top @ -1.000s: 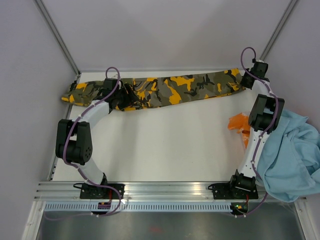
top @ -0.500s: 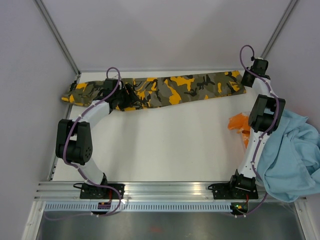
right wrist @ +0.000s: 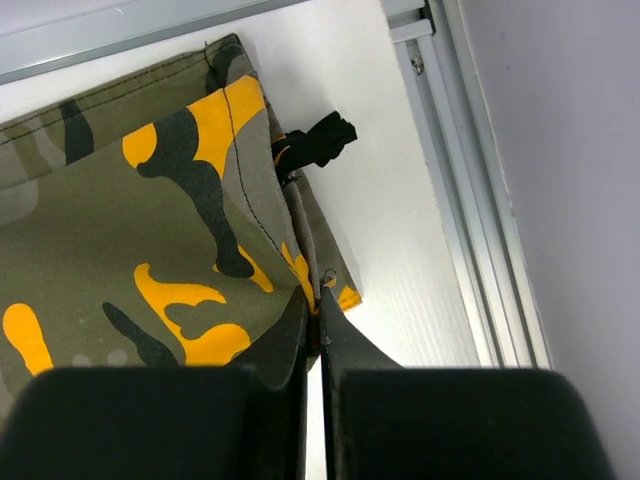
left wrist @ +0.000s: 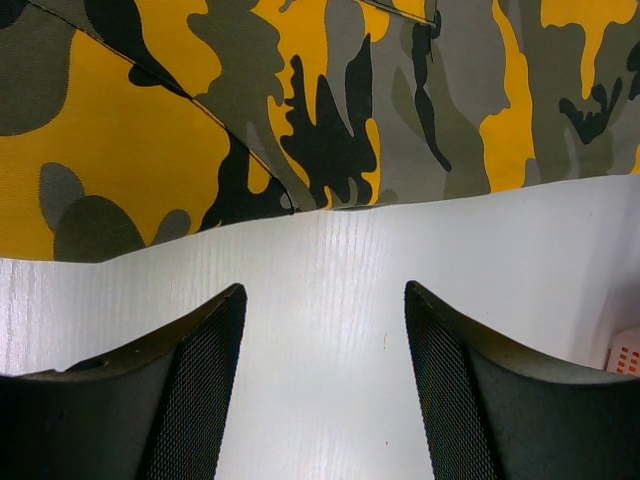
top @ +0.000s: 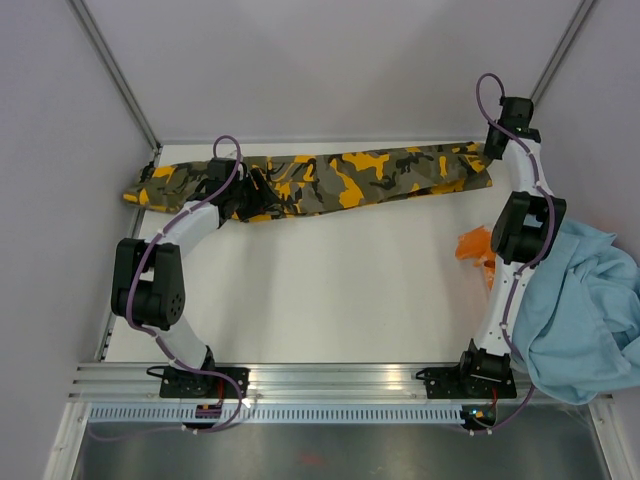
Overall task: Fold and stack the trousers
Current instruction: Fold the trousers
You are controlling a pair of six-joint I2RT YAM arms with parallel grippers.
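Aluminium rail [top: 340, 378], one, ran along the near edge and carried the bases of two arms.

Table [top: 330, 290], one, white.

Blue garment [top: 585, 310], one, plain, lay heaped at the near right and hung off the table's side.

Orange garment [top: 474, 245], one, plain, lay crumpled just beside the right arm, partly hidden behind it.

Left gripper [left wrist: 322, 300], one, stood released with its fingers spread over bare table. Nothing lay between them, and the near hem of the trousers [top: 350, 180] lay just beyond the tips.

Trousers, one pair, were stretched left to right in a long band along the far edge. The cloth was olive-grey with black and yellow-orange blotches, showed dark stitched seams, and was rumpled near the left gripper.

Right gripper [right wrist: 318, 310], one, was clenched on the near corner of the trousers' right end, with cloth pinched between its closed fingers.

Fabric tie, one, black, sat at that same end.
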